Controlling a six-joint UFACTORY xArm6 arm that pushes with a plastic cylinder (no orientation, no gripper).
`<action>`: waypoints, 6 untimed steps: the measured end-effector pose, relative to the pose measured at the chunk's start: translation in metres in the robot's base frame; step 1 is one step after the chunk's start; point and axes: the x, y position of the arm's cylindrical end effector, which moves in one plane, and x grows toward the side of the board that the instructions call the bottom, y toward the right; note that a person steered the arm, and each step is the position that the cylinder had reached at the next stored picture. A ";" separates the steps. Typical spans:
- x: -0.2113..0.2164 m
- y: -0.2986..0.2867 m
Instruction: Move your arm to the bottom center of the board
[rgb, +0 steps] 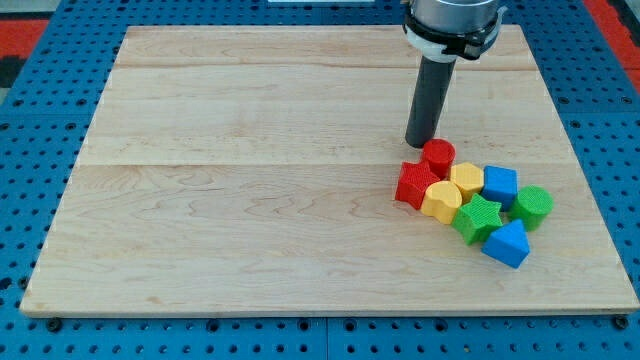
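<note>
Eight blocks sat clustered just right and below my tip (420, 144); red cylinder (438, 155) nearly touching. No fingers fitted, so no grip state. Best path: swing left first, then toward the bench (250, 200) bottom center (325, 295).

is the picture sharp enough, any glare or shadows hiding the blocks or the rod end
Camera view: evenly lit and sharp, no glare on the board; only soft, short shadows under the blocks. My tip shows clearly, just to the view's top-left of the red cylinder, beside the red star. The arm's top is cut off by the frame.
</note>
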 end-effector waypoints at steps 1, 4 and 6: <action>0.000 0.000; -0.056 -0.035; 0.045 -0.135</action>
